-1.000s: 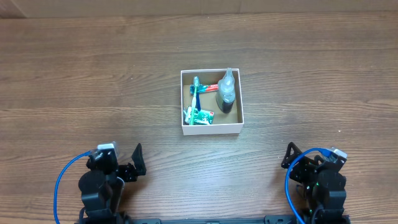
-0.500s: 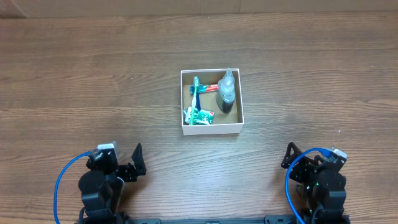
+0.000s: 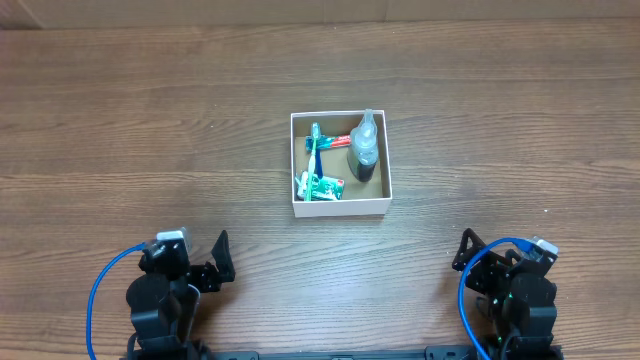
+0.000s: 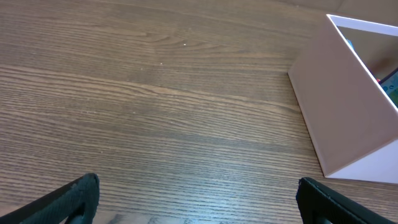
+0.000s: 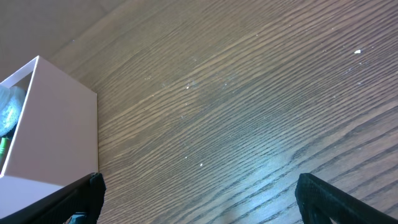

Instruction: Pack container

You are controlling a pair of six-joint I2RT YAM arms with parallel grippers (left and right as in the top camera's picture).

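Wood-grain table [image 3: 150, 120] bears the white container [image 3: 340, 207] at centre; left gripper [image 4: 196, 198] at seven o'clock, right gripper [image 5: 199, 194] at five, both released.

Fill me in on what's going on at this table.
Nothing is being handled right now. The left gripper and right gripper both hang open and empty over the table, well apart from the container. The container sits mid-table with a clear bottle, a toothbrush and a green-and-white packet inside, so packing looks largely done.
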